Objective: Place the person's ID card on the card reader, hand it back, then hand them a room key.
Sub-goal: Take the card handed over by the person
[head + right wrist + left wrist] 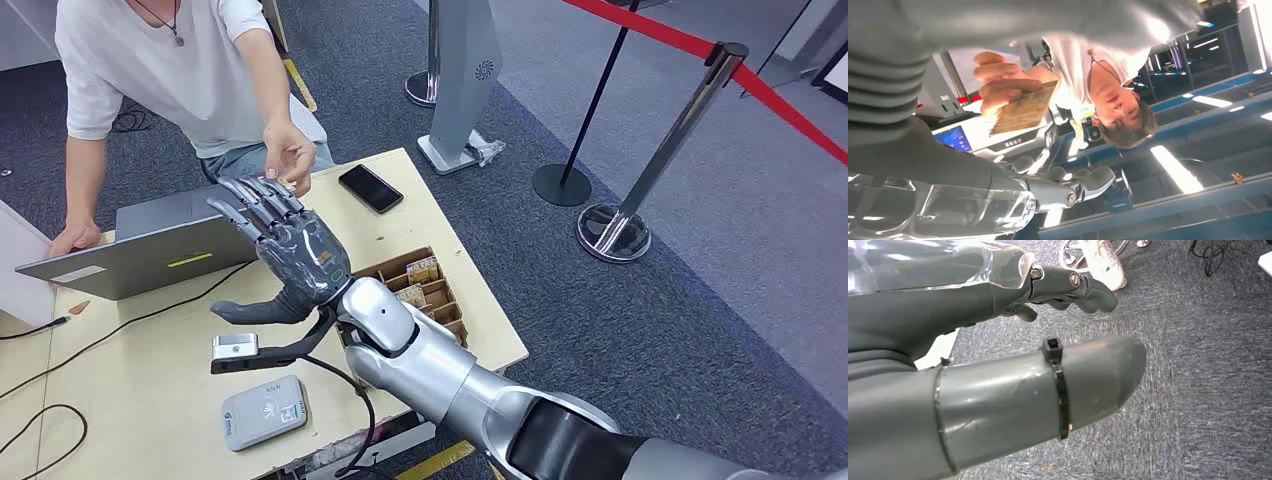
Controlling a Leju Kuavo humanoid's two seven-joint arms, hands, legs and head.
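Above the middle of the pale wooden table, the right hand is raised with its dark fingers stretched out straight and close together toward the far side, the thick grey thumb splayed off to the left, and nothing between them. Its fingertips reach almost to the person's hand, which pinches a small tan room key card just beyond them; in the right wrist view the same card sits in the person's fingers, apart from the robot's. Behind the palm, the silver forearm slopes down toward the near right corner, crossing the table's near edge. Below the wrist, on the near part of the table, lies a flat grey card reader. To the right of the forearm sits a brown wooden compartment box holding more cards. On the far left, a grey open laptop stands under the person's other hand, and a black smartphone lies near the far right edge. The left hand hangs over dark grey carpet, fingers stretched out open with nothing in them.
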